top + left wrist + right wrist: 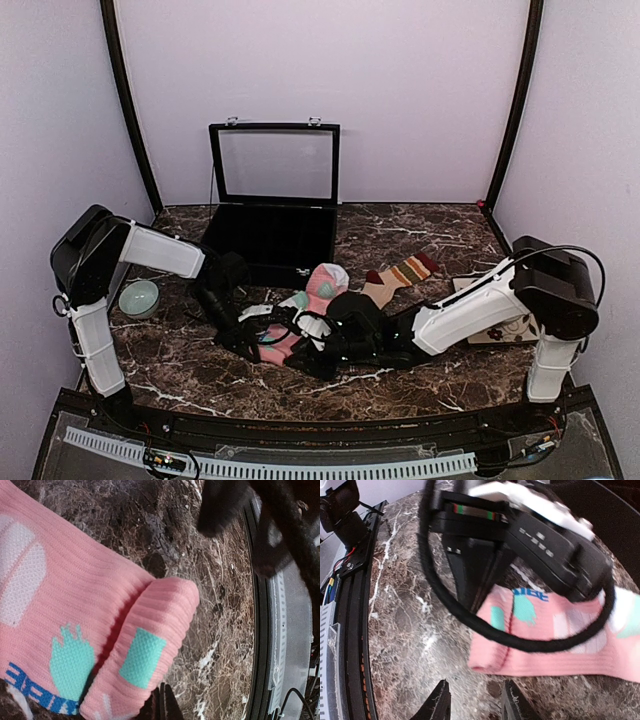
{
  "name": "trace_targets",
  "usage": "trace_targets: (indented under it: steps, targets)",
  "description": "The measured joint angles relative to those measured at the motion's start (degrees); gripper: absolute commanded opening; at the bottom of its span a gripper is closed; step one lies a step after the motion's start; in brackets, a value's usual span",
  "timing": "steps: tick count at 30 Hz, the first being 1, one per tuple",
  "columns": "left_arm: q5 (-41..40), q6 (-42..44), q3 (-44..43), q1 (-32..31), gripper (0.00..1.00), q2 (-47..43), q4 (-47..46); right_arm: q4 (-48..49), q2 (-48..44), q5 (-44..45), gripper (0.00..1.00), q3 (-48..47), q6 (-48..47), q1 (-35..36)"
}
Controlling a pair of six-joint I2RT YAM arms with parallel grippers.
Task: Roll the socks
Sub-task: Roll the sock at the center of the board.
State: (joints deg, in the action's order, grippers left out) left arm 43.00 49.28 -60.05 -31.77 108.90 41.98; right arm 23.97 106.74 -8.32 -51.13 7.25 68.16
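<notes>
The pink sock (305,305) lies on the dark marbled desk (200,385), in front of the case (270,245) and between the two arms. Its toe end points toward the case. Its cuff end, nearer the arms, is folded back on itself into a short thick lip. Mint patches and blue lettering show on the fabric.

The left fingers (164,706) are drawn together, their tips meeting right against that folded cuff; whether any fabric is pinched between them I cannot tell. The right fingers (312,358) are spread apart and released, holding nothing. They hang low over the desk just short of the cuff end, close to the left ones.

The tan sock (398,273) lies flat just to the right of the pink one and a little nearer the back. It is striped, with a maroon end pointing away to the right, and neither arm touches it.

The black case stands at the back of the desk with its glazed lid (275,165) upright and open. Its inside is dark, and what it holds cannot be made out from above. A pale green bowl (139,298) sits near the left edge beside the left arm, well apart from the socks; only its own pale inside shows
</notes>
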Motion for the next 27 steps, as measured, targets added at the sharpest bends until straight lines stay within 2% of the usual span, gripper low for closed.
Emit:
trace_targets:
  steps: [7,11,14,17,19,21,23,24,25,27]
  targets:
    - [0.04,0.0,-0.02,0.0,0.0,0.07,0.15,0.09,5.09,0.68,0.34,-7.67,-3.65,2.4]
    - [0.28,0.0,-0.04,0.07,0.0,0.2,0.17,0.0,8.48,1.6,0.31,-9.9,-4.92,2.38]
    - [0.28,0.0,-0.24,0.07,0.0,0.31,0.37,0.02,9.99,2.43,0.24,-10.23,-5.29,2.34]
    - [0.28,0.0,-0.79,0.07,0.01,0.66,0.57,0.33,10.95,3.23,0.11,-10.23,-5.05,2.29]
    - [0.44,0.0,-0.98,0.07,0.1,0.7,0.85,0.61,11.32,3.41,0.03,-10.23,-5.14,2.19]
    - [0.7,0.0,-1.05,0.11,0.19,0.7,1.14,1.14,11.39,3.43,0.0,-9.92,-4.52,1.9]
    - [1.11,0.07,-1.11,0.28,0.33,0.59,1.6,1.88,11.39,3.41,0.0,-9.53,-3.98,1.64]
    - [1.36,0.2,-1.14,0.44,0.45,0.37,1.88,2.16,11.39,3.39,0.0,-9.33,-3.63,1.53]
    - [1.57,0.35,-1.18,0.72,0.52,-0.07,2.47,2.27,11.39,3.28,0.0,-9.2,-3.3,1.38]
    - [2.03,0.94,-1.42,1.36,0.56,-1.53,3.63,2.6,11.41,2.93,0.0,-9.05,-2.29,0.85]
